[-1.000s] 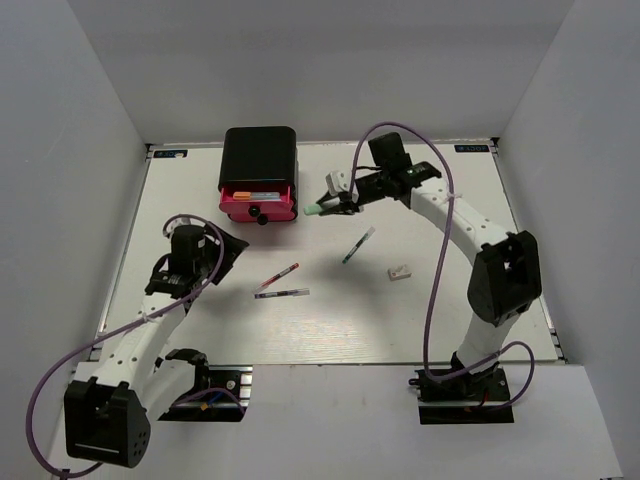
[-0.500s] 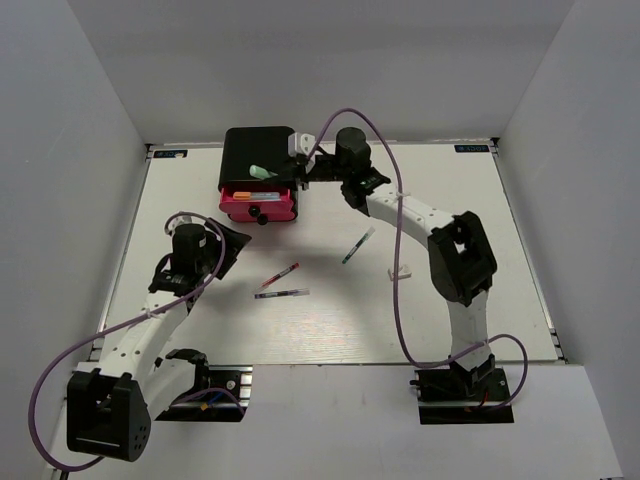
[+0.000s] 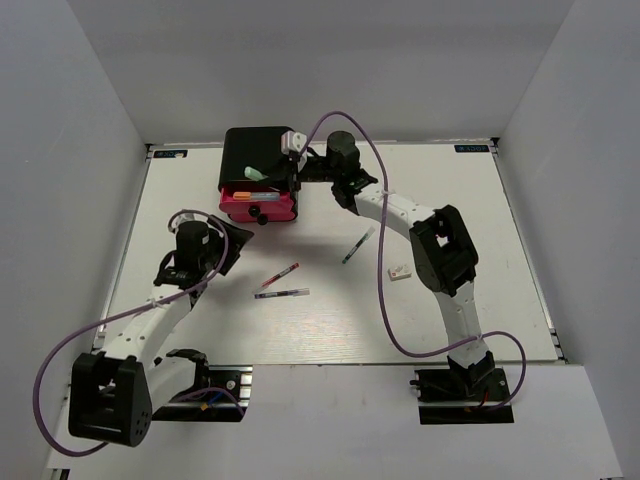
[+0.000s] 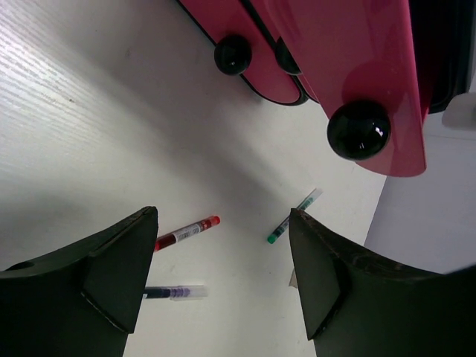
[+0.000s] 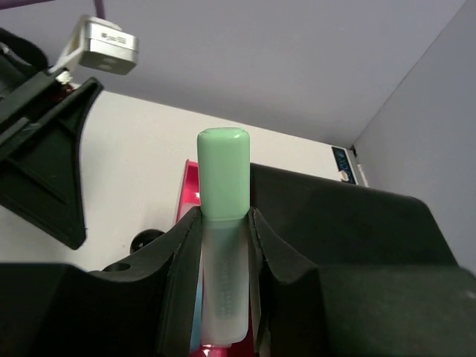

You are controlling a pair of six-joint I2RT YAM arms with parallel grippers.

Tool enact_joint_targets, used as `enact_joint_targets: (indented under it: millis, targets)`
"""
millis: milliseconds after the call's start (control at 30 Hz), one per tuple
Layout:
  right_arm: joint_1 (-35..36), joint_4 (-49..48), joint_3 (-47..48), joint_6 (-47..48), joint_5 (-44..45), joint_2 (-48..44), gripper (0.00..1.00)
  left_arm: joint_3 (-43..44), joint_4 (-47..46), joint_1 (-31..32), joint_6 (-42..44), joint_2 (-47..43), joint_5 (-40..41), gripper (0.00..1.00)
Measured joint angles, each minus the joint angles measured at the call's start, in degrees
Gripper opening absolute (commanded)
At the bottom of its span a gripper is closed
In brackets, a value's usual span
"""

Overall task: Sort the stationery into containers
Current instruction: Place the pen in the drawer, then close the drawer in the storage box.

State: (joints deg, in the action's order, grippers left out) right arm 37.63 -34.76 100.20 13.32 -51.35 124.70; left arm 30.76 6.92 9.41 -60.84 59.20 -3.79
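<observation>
The right gripper (image 5: 223, 224) pinches the mint green marker (image 5: 223, 167) above the open top drawer (image 3: 262, 196) of the drawer box (image 3: 258, 148), the left gripper (image 4: 223, 217) spread-jawed before it; a misaligned release could send the marker past the drawer.

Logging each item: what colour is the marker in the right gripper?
Mint green marker, clearest in the right wrist view.

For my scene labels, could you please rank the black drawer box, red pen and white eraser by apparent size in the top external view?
1. Black rounded box with pink drawers
2. Thin red pen
3. Tiny white eraser block
</observation>
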Motion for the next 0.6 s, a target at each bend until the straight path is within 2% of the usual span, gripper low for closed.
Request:
enact_joint_targets:
  millis: [33, 67, 100, 133, 300, 367, 433, 467, 500, 600]
  targets:
    - [0.0, 0.6, 0.0, 0.4, -0.3, 0.0, 0.26, 0.2, -0.7, 0.0, -0.1, 1.0, -0.1, 0.81]
    - [0.0, 1.5, 0.0, 0.9, -0.8, 0.0, 0.55, 0.5, -1.3, 0.0, 0.0, 2.0, -0.2, 0.81]
    - [0.0, 2.6, 0.0, 0.9, -1.3, 0.0, 0.70, 1.1, -1.8, 0.0, 0.0, 3.1, -0.2, 0.81]
    - [0.0, 4.3, 0.1, 2.3, -2.0, 0.0, 0.90, 1.7, -2.4, 0.0, 0.2, 4.2, -0.3, 0.81]
    - [-0.1, 8.3, 1.0, 5.0, -3.5, 0.0, 0.90, 5.2, -5.8, 0.0, 1.5, 8.8, -0.8, 0.75]
    - [-0.3, 9.2, 1.0, 5.2, -3.6, -0.1, 0.87, 6.4, -7.0, 0.0, 2.2, 10.4, -1.3, 0.71]
    - [-0.5, 9.6, 0.9, 5.0, -3.4, -0.5, 0.74, 6.9, -8.7, 0.0, 2.6, 11.8, -1.7, 0.66]
    - [-0.8, 9.8, 0.3, 4.8, -3.2, -1.2, 0.58, 6.9, -9.3, 0.0, 2.8, 12.2, -1.9, 0.60]
    - [-1.2, 10.1, -0.7, 4.5, -3.1, -2.2, 0.50, 6.9, -9.8, 0.0, 2.8, 12.7, -2.1, 0.57]
    - [-2.6, 10.8, -5.0, 2.8, -2.8, -6.9, 0.32, 7.5, -10.9, 0.0, 3.5, 14.7, -2.5, 0.55]
